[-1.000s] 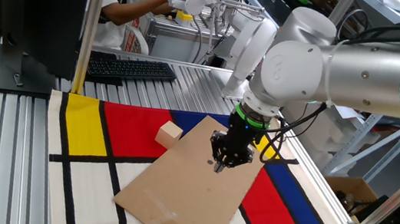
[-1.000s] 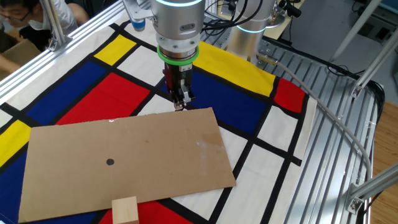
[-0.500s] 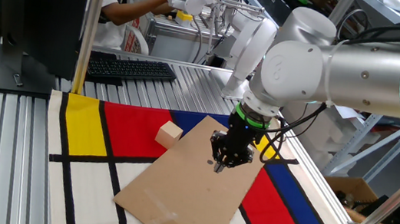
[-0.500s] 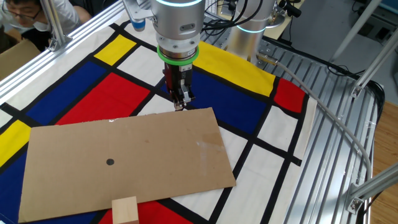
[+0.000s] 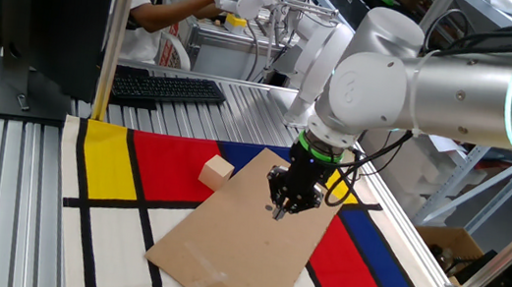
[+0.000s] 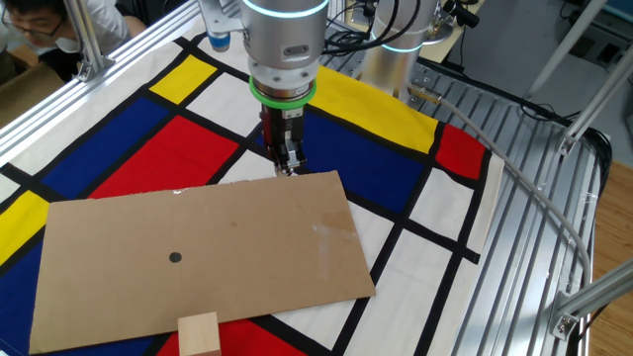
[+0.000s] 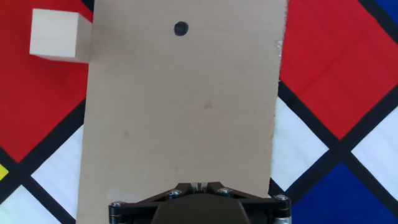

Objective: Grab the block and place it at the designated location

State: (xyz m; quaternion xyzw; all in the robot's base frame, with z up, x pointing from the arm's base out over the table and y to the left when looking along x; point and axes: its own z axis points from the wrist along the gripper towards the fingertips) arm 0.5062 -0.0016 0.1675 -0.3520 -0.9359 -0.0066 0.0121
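The block (image 5: pixel 217 170) is a pale tan wooden cube on the red patch of the mat, touching the cardboard's edge. It also shows in the other fixed view (image 6: pixel 199 334) and in the hand view (image 7: pixel 55 35). The designated location is the flat brown cardboard (image 5: pixel 244 231), (image 6: pixel 198 247), (image 7: pixel 186 106) with a dark dot (image 6: pixel 175 258), (image 7: pixel 180 28). My gripper (image 5: pixel 279 209), (image 6: pixel 287 168), (image 7: pixel 199 185) points down over the cardboard. Its fingers are together and hold nothing.
The red, yellow, blue and white patterned mat (image 5: pixel 105 158) covers the table. A keyboard (image 5: pixel 166 87) and a dark monitor (image 5: pixel 46 7) stand behind it, with aluminium rails (image 5: pixel 6 200) on the left. People work beyond the table.
The gripper and arm have shifted very slightly sideways above the cardboard. The block and cardboard have not moved.
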